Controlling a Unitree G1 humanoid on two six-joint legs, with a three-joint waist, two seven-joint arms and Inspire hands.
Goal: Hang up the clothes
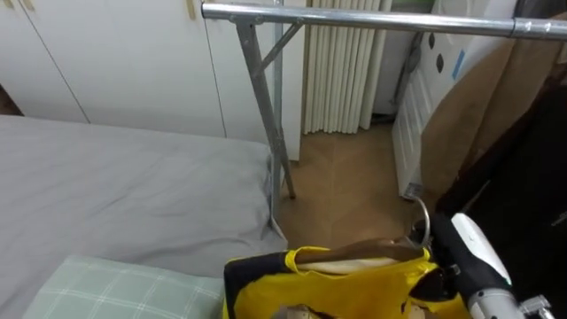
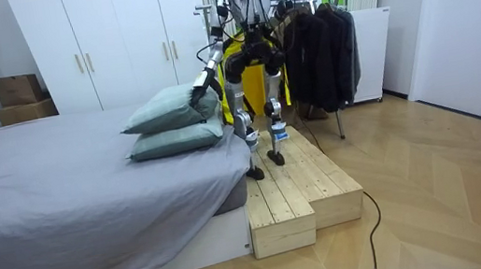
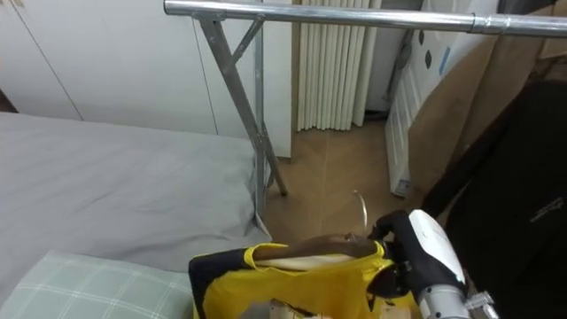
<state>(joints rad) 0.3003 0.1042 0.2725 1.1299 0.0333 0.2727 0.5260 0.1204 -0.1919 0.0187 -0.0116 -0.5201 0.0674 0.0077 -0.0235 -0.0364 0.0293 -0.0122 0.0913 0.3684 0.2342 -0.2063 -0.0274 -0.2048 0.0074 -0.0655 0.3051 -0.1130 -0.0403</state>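
Yellow garment [image 1: 354,285], hanger [image 1: 359,251] crosswise, hook [image 1: 424,221] upward

The bed [image 2: 59,188], under a grey sheet, carries two stacked pale green pillows [image 2: 173,125], while a stepped wooden platform [image 2: 300,187] and the metal clothes rack [image 1: 266,133] stand on the wood floor [image 2: 458,208] beside it.

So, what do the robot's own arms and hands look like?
The right hand is black, with a rounded glossy white shell behind it and a silver-grey segment after that. In the room view the left hand looks dark on a silver-grey arm.
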